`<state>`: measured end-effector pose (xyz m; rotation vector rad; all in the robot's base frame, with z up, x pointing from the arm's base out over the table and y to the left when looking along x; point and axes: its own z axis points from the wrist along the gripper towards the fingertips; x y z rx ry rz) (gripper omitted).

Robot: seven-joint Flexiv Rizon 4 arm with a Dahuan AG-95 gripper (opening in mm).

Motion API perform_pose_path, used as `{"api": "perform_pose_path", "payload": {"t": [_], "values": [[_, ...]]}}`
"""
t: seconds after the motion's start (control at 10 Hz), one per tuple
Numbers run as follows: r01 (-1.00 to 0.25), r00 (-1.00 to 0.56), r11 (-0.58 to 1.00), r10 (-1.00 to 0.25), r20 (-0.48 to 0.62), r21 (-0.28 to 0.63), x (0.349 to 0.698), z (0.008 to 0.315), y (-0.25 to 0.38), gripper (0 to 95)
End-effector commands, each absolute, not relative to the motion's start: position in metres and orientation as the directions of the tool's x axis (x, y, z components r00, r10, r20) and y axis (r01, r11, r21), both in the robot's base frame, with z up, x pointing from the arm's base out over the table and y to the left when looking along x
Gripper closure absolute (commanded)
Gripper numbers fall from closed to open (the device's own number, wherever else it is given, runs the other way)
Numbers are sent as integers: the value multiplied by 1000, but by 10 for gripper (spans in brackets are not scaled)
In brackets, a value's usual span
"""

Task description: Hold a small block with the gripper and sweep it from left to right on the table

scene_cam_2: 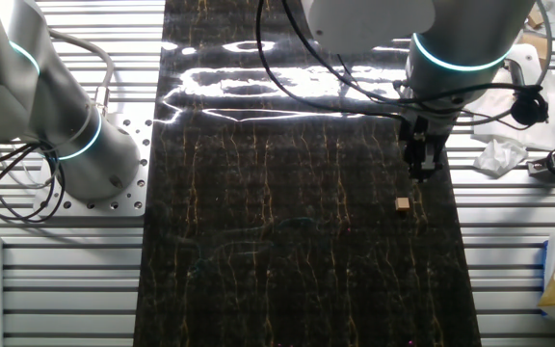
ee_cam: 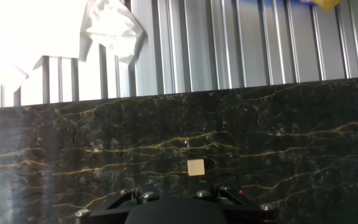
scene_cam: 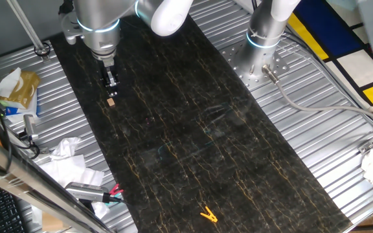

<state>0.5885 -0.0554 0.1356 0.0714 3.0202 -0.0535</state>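
Lengthwise across both fixed views runs the table [scene_cam: 193, 129], a dark slab with thin gold veins, framed by ribbed silver metal [scene_cam: 290, 149]. Over one end of it hangs the silver-grey arm [scene_cam_2: 451, 48] with its glowing blue ring, and its upright base [scene_cam_2: 56, 135] stands off the slab on a bolted plate. Crumpled white paper [scene_cam: 67, 158] lies on the ribbed metal beside the slab's long edge (it glares bright in the hand view as well). The gripper [scene_cam: 111, 82] points down at the slab near that same edge; its black fingers look close together with nothing between them, though I cannot tell for sure whether they are parted or closed. A yellow clip [scene_cam: 208, 214] lies far off at the opposite end of the slab. The small block [scene_cam: 111, 101], a tan cube, sits on the dark surface just beyond the fingertips, apart from them.
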Motion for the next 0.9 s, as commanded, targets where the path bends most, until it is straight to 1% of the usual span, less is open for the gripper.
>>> {"api": "perform_pose_path", "payload": {"t": [0.1, 0.9], "values": [[50, -992, 998, 46, -120, -31, 588, 135, -56, 570], [56, -991, 998, 51, -121, -32, 590, 129, -57, 570]]}}
